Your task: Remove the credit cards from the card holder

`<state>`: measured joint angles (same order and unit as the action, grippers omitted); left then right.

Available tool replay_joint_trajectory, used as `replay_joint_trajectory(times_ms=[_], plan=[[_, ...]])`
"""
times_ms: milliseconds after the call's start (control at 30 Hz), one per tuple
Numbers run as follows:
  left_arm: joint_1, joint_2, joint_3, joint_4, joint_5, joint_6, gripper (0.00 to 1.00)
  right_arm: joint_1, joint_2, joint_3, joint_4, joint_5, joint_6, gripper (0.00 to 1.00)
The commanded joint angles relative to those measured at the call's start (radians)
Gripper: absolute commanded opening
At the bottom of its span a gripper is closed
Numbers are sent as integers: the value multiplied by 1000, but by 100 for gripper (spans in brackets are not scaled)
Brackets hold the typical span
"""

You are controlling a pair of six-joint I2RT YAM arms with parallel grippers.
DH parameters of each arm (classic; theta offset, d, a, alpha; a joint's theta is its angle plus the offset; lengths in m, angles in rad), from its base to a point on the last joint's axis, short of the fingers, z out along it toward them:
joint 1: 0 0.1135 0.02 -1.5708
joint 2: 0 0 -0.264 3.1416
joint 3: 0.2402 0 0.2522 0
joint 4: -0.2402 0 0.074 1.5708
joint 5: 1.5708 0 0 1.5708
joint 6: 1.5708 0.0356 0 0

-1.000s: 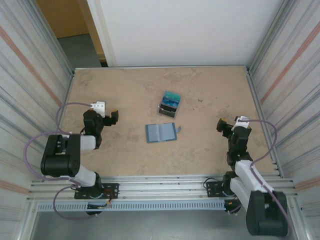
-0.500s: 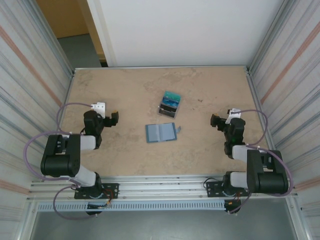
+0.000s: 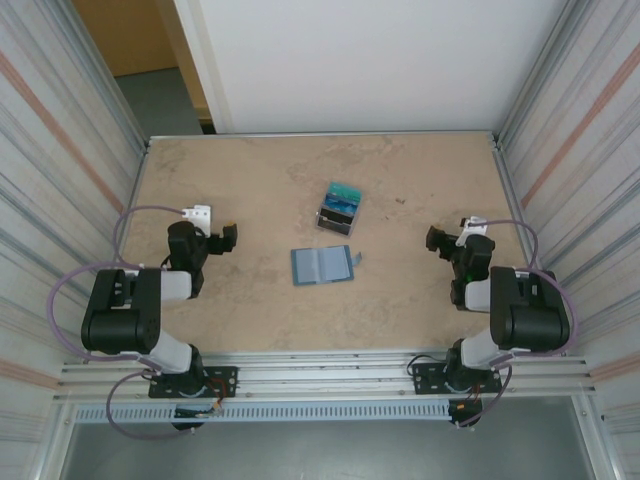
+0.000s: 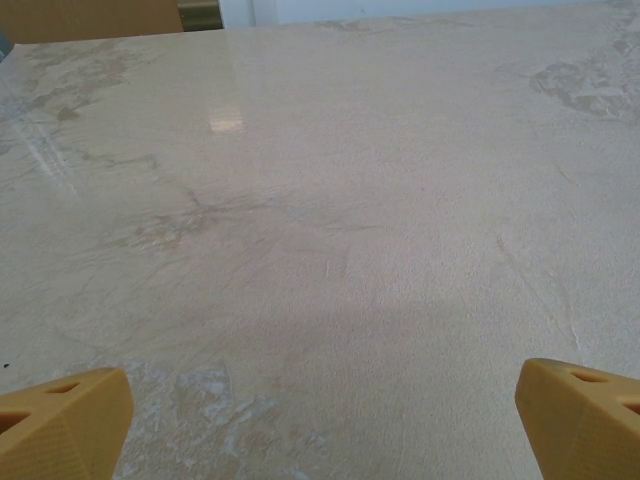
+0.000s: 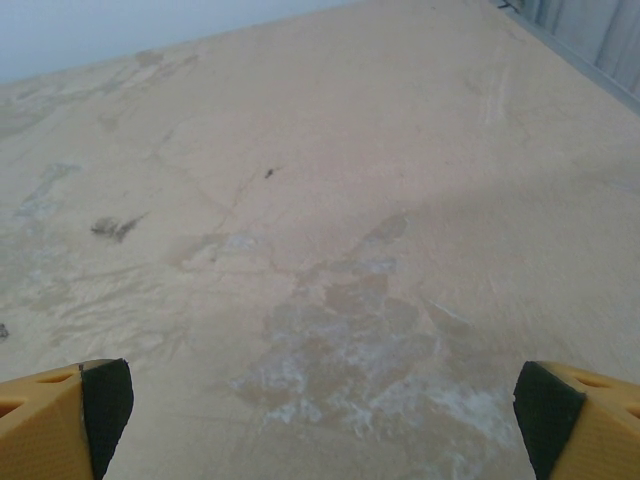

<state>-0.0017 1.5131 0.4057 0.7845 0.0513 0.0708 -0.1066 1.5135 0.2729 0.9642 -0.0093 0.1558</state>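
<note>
Bench [image 3: 250,180]: mottled beige stone-look top, ribbed metal walls at both sides, white board behind.

**Top external view**
- Card holder [image 3: 322,265]: slate-blue bifold lying open and flat near the middle of the bench. Its long axis runs left to right, slightly tilted. A small tab juts from its right end; flap or card, too small to tell.
- Credit cards [image 3: 343,193]: teal-blue, standing in a small dark tray [image 3: 331,221] just beyond the holder and apart from it. Whether any sit in the holder's slots cannot be told.
- Left arm [image 3: 150,290]: jaws released and empty, low over the bench. The holder lies to their right, a little toward the bases.
- Right arm [image 3: 520,310]: jaws released and empty. The holder lies to their left, a little toward the bases.
- Judgement: both sets of jaws are well apart from the holder, the left somewhat nearer. Each arm faces a short end of the bifold, so a reach inward would run along its long axis.

**Left wrist view**
- Orange fingertips [image 4: 65,420] sit at the lower corners, spread wide, with bare bench between and ahead.

**Right wrist view**
- Orange fingertips [image 5: 60,415] with black inner pads, spread wide. Stained, scuffed bench lies between and ahead.

**Writing**
- No brand, label or lettering is legible on the holder, cards, tray or arms.
</note>
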Motion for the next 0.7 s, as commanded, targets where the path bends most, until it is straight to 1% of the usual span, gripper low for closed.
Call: replay_joint_trajectory(times_ms=[0, 67, 100, 133, 233, 300, 400, 500, 667], plan=[[-6, -2, 3, 10, -11, -7, 99, 6, 19, 98, -98, -87, -31, 99], [-6, -2, 3, 10, -12, -7, 99, 43, 32, 133, -154, -82, -76, 99], [-7, -3, 3, 10, -12, -7, 99, 41, 28, 131, -160, -83, -78, 99], [-7, -2, 4, 10, -11, -7, 99, 26, 30, 127, -144, -120, -74, 99], [-6, -2, 4, 10, -12, -7, 99, 21, 31, 122, -131, -179, -91, 99], [-6, -2, 4, 10, -11, -6, 99, 16, 29, 119, -129, -198, -92, 99], [-7, -2, 4, 10, -11, -7, 99, 22, 30, 119, -130, -183, -92, 99], [-6, -1, 4, 10, -12, -7, 98, 40, 28, 135, -162, -82, -75, 99], [-7, -2, 4, 10, -11, -7, 99, 39, 30, 135, -165, -76, -73, 99]])
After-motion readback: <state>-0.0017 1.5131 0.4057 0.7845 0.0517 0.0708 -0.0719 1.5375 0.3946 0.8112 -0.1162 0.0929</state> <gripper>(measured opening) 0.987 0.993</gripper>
